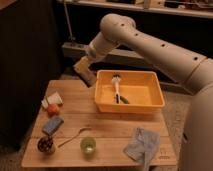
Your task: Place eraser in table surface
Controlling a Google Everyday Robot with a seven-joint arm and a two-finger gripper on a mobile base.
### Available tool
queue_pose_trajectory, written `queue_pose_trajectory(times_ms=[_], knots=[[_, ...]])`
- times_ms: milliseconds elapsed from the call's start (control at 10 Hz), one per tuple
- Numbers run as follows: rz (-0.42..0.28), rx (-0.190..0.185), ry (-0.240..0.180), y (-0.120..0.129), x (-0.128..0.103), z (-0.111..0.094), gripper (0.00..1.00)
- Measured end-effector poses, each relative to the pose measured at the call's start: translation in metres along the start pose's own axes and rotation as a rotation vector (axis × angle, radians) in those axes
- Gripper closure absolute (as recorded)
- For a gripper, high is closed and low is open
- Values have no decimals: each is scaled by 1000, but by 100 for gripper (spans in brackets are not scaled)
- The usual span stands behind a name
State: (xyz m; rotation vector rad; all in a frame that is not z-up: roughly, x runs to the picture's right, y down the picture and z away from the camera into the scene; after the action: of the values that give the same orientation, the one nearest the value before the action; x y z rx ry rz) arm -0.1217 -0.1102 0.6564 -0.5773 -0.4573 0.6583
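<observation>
My gripper (84, 66) hangs at the end of the arm that reaches in from the right, just left of the yellow bin and over the far edge of the table surface (107, 125). It is shut on the eraser (88, 76), a tan block with a dark lower edge, held tilted high above the planks. The fingers themselves are mostly hidden behind the block.
The yellow bin (152, 106) at the back right holds a white-handled brush (116, 86). On the left lie a white wedge (53, 98), an orange-red fruit (53, 110) and a blue-grey slab (52, 125). Along the front are a dark cup (46, 145), a spoon (75, 136), a green cup (88, 145) and a crumpled cloth (142, 146).
</observation>
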Motion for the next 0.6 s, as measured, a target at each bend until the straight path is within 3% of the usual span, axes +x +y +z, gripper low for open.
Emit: queue_pose_trajectory(times_ms=[200, 400, 600], knots=[[-59, -24, 60, 48, -24, 36, 100], [-44, -46, 109, 72, -25, 74, 100], [-1, -61, 133, 77, -14, 95, 100]])
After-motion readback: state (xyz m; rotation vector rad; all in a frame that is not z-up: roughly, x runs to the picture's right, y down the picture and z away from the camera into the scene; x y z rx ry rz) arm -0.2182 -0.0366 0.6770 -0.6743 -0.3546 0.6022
